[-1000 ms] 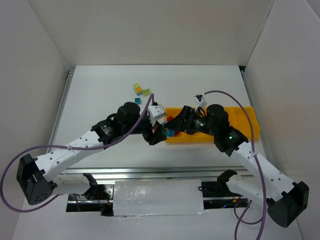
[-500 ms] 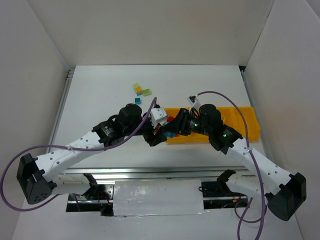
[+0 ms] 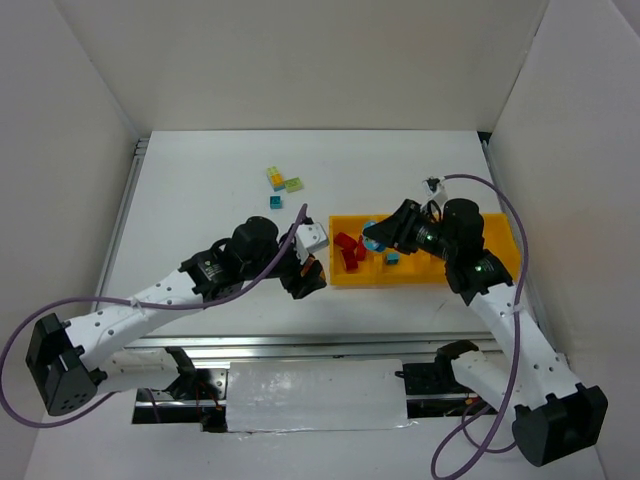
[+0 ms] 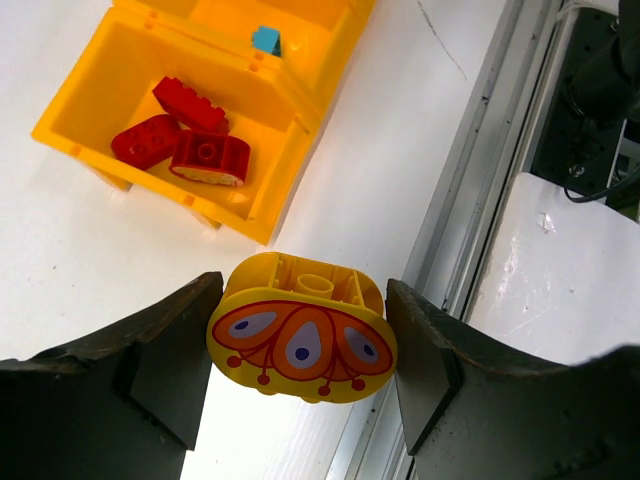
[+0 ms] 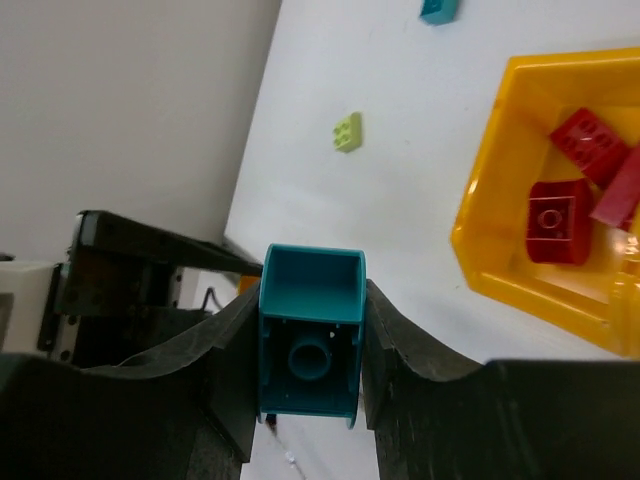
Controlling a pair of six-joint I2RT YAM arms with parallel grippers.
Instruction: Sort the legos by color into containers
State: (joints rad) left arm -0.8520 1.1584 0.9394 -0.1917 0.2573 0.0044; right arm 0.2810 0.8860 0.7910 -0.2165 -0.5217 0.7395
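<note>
My left gripper (image 3: 305, 272) is shut on a rounded yellow lego printed with an orange pattern (image 4: 300, 330), held above the table just left of the tray's front corner. My right gripper (image 3: 377, 236) is shut on a teal lego (image 5: 310, 340), its hollow underside facing the wrist camera; it hangs over the left part of the yellow tray of containers (image 3: 400, 277). The leftmost compartment holds three red legos (image 4: 190, 140). A small teal lego (image 4: 266, 40) lies in the compartment beside it.
Loose legos lie on the table behind the arms: a yellow-and-teal clump (image 3: 275, 177), a pale green piece (image 3: 294, 184) and a small teal piece (image 3: 275, 202). White walls enclose the table, and a metal rail (image 4: 490, 200) runs along its near edge.
The right gripper has shut on the teal lego and drawn back right over the tray, away from the left gripper. The left gripper, still holding the yellow lego, has shifted slightly towards me.
</note>
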